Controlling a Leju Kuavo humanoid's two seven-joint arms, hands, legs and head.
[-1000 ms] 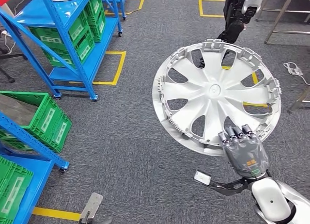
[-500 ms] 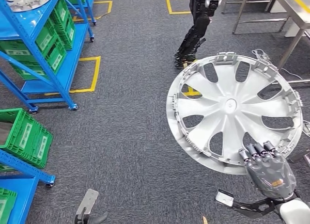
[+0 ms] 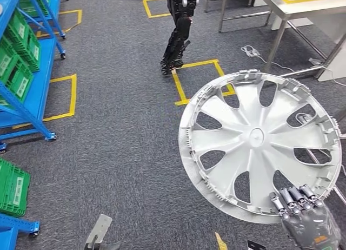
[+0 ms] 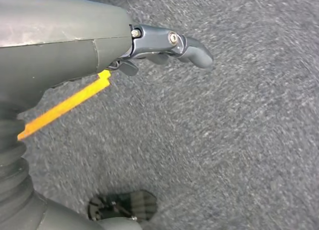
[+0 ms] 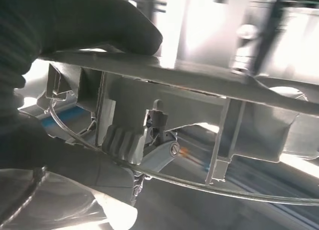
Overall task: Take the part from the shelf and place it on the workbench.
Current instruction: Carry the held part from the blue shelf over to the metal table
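I hold the wheel cover [image 3: 260,143] by its near rim in my right hand [image 3: 308,222], fingers over the upper face and thumb [image 5: 94,21] clamped against the ribbed rim. The edge grip keeps the wide disc flat and out ahead of the body, so its face stays visible from the head view and clears my torso while I carry it. The disc hangs in the air above the grey carpet [image 3: 114,152], touching nothing but the hand.

My left hand [image 4: 165,46] hangs at my side with nothing in it, its fingers loosely extended over the carpet. One hand is enough for a light, rigid part.

The blue shelf [image 3: 24,93] lies off to the left, well apart from the part. The steel workbench [image 3: 301,4] stands ahead on the right, with a leg [image 3: 279,41] near the far rim of the disc. I judge the task to be in its transport stage: the part is off the shelf and not yet set down. A second humanoid robot [image 3: 177,28] stands on the floor markings ahead.
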